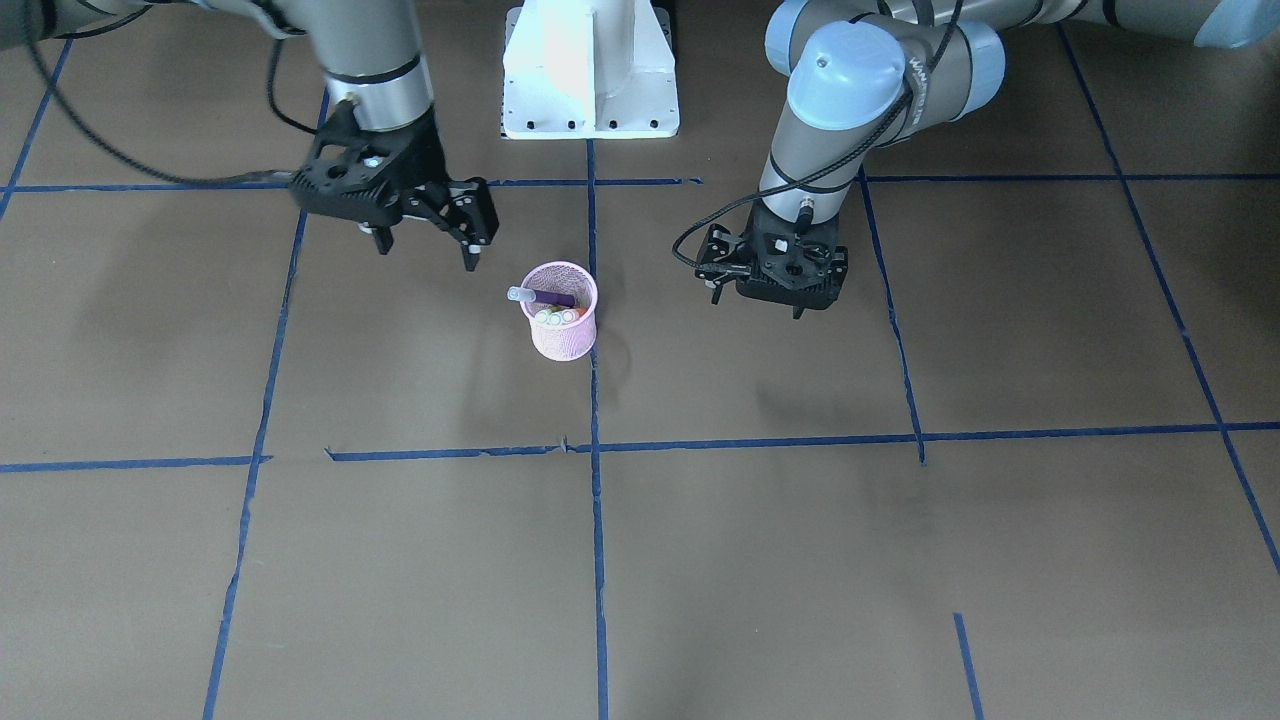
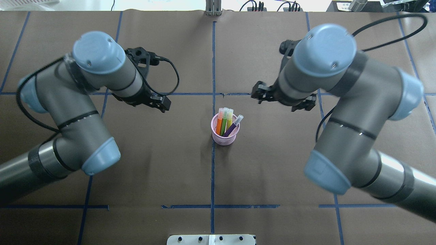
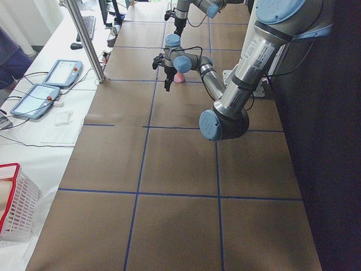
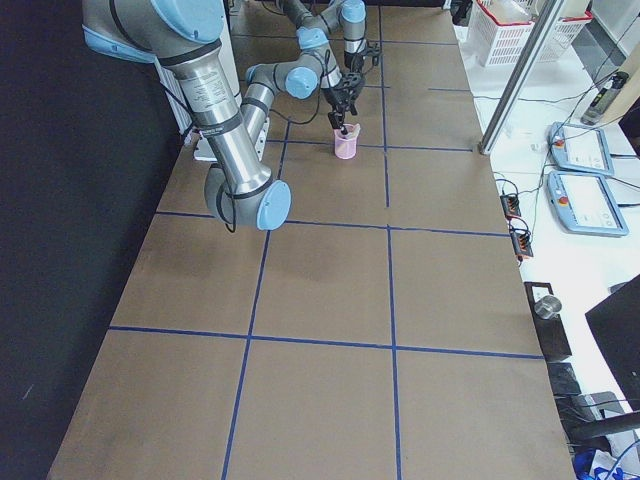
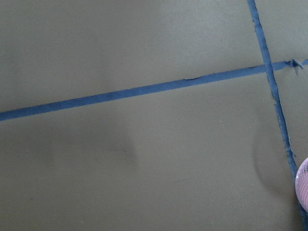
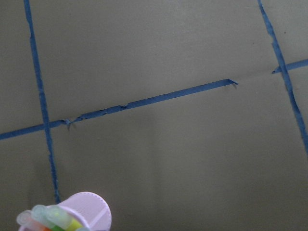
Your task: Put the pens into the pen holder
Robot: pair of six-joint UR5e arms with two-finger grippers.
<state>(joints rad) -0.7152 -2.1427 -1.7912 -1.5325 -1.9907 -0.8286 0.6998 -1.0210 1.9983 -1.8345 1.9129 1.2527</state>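
Note:
The pink mesh pen holder [image 1: 562,335] stands upright near the table's middle, on a blue tape line; it also shows in the overhead view [image 2: 223,137]. Inside it stand an orange pen [image 2: 219,121], a green pen [image 2: 224,123], a yellowish pen [image 2: 229,117] and a purple pen [image 2: 234,125], which leans with its pale cap over the rim. No pen lies on the table. My right gripper [image 1: 425,250] is open and empty, raised beside the holder. My left gripper [image 1: 755,305] is open and empty on the holder's other side. The left wrist view shows only the holder's edge [image 6: 91,211], the right one its upper part and pen caps.
The table is brown paper with a grid of blue tape lines [image 1: 596,560]. The white robot base plate [image 1: 590,70] sits at the robot's edge. Beyond the table, pendant tablets [image 3: 62,72] and a white basket [image 4: 505,25] stand on side benches.

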